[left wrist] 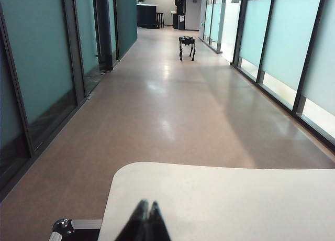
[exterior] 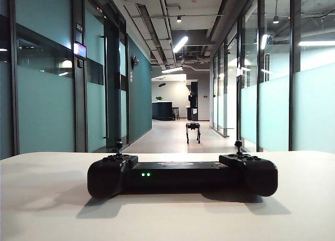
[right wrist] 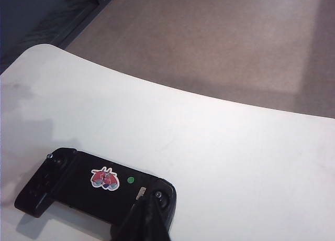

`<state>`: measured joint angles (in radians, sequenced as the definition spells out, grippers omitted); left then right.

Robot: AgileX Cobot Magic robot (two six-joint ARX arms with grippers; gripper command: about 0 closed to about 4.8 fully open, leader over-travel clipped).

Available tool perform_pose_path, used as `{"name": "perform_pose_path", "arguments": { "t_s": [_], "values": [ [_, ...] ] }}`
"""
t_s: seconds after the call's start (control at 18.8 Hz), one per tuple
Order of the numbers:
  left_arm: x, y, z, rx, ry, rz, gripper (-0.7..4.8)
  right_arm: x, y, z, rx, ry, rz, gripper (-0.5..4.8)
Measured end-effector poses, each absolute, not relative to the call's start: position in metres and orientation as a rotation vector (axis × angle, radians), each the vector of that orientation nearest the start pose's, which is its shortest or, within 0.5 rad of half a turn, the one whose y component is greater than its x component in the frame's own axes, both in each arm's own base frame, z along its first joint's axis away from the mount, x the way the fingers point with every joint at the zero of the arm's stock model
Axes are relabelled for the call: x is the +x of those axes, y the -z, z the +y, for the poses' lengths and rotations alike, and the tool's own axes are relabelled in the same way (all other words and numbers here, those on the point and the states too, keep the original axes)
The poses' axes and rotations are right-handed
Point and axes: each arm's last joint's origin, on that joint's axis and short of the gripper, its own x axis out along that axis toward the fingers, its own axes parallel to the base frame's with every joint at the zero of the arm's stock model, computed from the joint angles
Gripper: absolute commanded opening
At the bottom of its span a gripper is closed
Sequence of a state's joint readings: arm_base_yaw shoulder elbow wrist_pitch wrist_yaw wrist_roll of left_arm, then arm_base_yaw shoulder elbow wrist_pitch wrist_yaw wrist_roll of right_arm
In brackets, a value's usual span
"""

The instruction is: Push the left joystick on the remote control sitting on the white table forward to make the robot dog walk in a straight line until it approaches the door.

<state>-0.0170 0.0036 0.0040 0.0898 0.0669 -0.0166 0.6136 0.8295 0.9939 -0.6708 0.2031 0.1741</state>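
Neither arm shows in the exterior view. Left gripper [left wrist: 148, 207]: cut off by the frame edge, tips pressed together, holding nothing, over the table [left wrist: 235, 199] edge. Right gripper [right wrist: 148, 214]: likewise closed and empty, overlapping one end of the remote [right wrist: 89, 186] beside a stick; which stick, and whether they touch, cannot be told. The left joystick [exterior: 119, 144] stands at the remote's 9 o'clock end. The dog [exterior: 193, 131] stands well apart at 12 o'clock. The remote's red sticker [right wrist: 105, 179] and the wall sign [exterior: 79, 49] are unreadable.
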Motion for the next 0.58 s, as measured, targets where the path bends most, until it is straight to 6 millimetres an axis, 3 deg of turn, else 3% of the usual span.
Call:
{"name": "perform_pose_path", "arguments": {
  "t_s": [0.27, 0.58],
  "values": [
    [0.097, -0.173, -0.004, -0.015, 0.085, -0.090, -0.05, 0.133, -0.345, 0.085, -0.013, -0.355, 0.456, -0.05],
    [0.097, -0.173, -0.004, -0.015, 0.084, -0.089, -0.05, 0.132, -0.288, 0.059, 0.149, -0.252, 0.081, -0.05]
  ]
}}
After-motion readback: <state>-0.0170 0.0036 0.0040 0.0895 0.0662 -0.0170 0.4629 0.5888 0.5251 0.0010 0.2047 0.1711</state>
